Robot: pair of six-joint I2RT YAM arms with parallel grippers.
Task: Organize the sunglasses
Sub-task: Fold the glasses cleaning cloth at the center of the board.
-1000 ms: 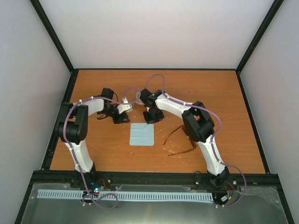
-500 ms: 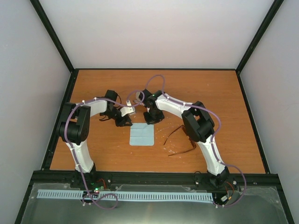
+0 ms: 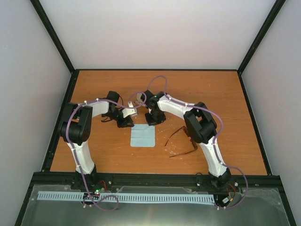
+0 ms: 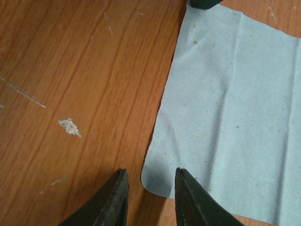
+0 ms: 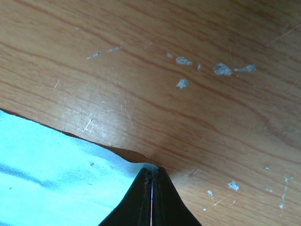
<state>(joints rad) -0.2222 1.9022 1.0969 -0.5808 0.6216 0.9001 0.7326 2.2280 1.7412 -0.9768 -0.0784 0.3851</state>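
The sunglasses, thin reddish-brown with long temple arms, lie open on the table right of the light blue cloth, partly under my right arm. My left gripper is at the cloth's far left corner. In the left wrist view it stands open, its fingertips straddling a rounded corner of the cloth. My right gripper is at the far right corner. In the right wrist view it is shut on the corner of the cloth, which is slightly raised there.
The wooden table is scratched and flecked with white marks. Black frame rails run along its edges, with grey walls on three sides. The tip of my right gripper shows as a dark shape in the left wrist view.
My left gripper has moved right and slightly nearer, arriving at the cloth's far left corner. The right gripper has stayed at the far right corner, shut.
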